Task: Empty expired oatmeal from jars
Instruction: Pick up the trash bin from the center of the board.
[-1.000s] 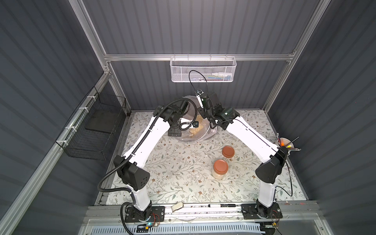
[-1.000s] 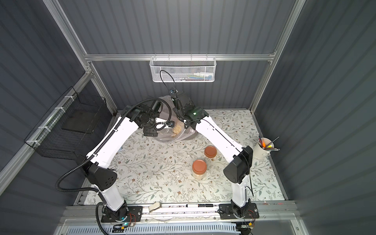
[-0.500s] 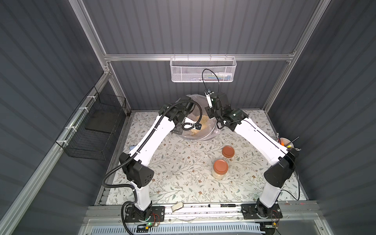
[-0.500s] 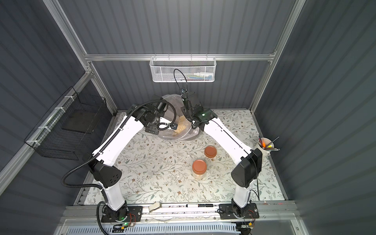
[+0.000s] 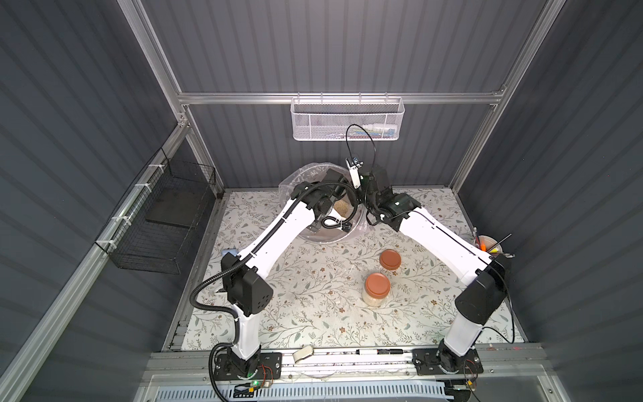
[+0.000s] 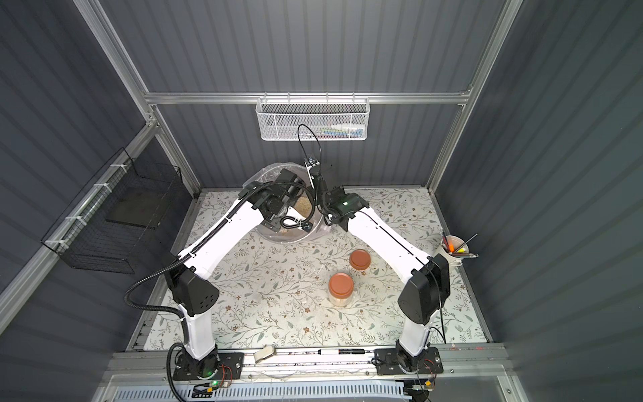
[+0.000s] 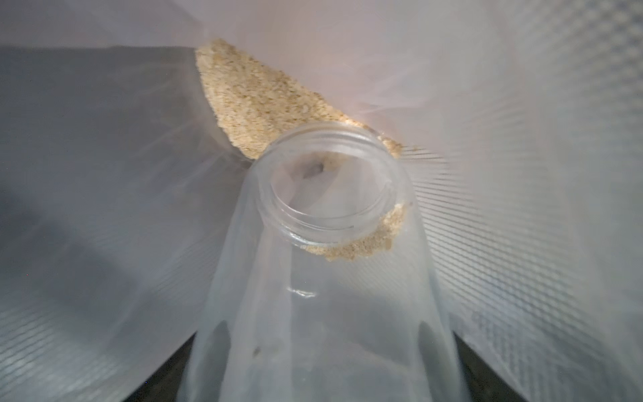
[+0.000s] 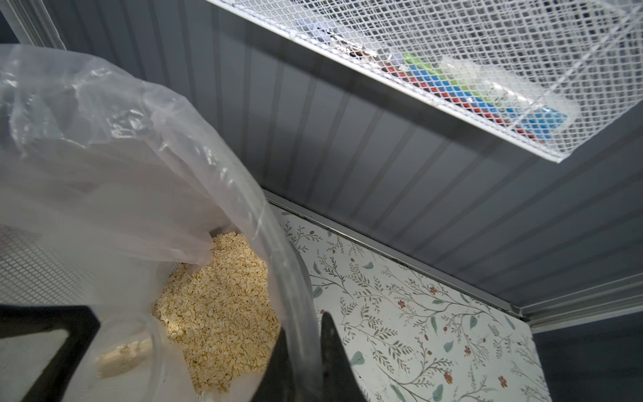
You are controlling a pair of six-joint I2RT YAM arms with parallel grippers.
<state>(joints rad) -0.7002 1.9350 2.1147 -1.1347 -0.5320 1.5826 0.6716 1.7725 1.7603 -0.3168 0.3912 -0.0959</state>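
Top views: floral tabletop (image 5: 313,302); left claw (image 7: 323,348) clamps jar (image 7: 313,278), right claw (image 8: 306,355) apparently pinches liner (image 8: 104,156).

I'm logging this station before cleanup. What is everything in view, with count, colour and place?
closed jar: one, clear, orange lid, oatmeal inside, table's middle right
loose lid: one, orange, just beyond that jar
open jar: one, clear, tilted into the bin
oatmeal: beige heap, inside the bin
bin: one, clear-lined, table's back
mesh basket: one, white, back wall
wire basket: one, black, side wall
pen cup: one, white, table's right edge
marker: one, black-and-white, front rail
left end effector: shut on the open jar
right end effector: shut, at the bin's rim
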